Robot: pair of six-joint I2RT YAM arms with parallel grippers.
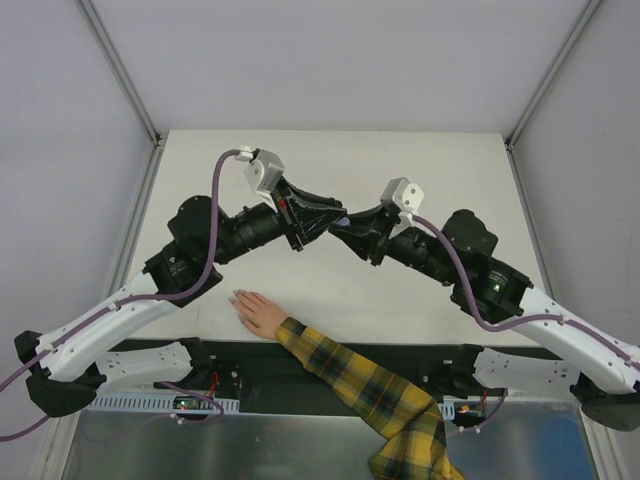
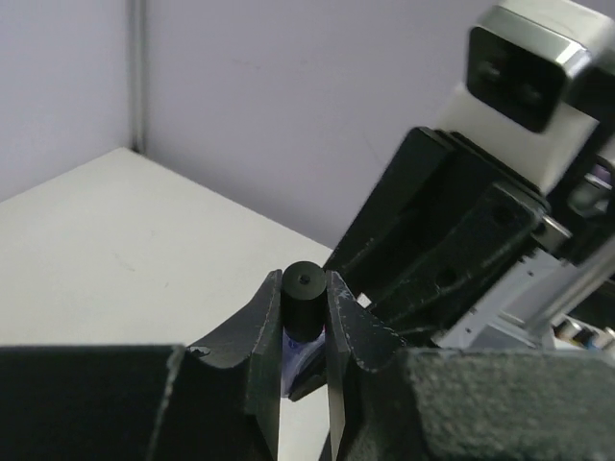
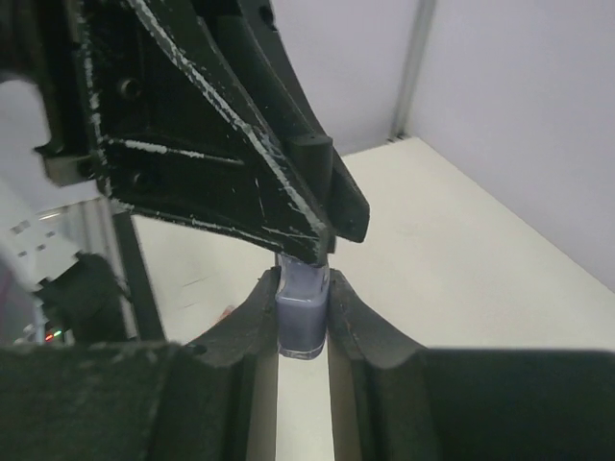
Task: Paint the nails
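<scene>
The peach mannequin hand with a yellow-and-black plaid sleeve lies palm down at the table's near edge. Its pale nails point left, too small to make out singly. Both grippers meet in mid-air above the table's middle. My right gripper is shut on the purple polish bottle. My left gripper is shut on the bottle's black cap. In the top view the bottle barely shows between the left gripper and the right gripper.
The white table is walled by grey panels behind and at both sides. Purple cables run along both arms. A metal rail with electronics lies below the table's near edge.
</scene>
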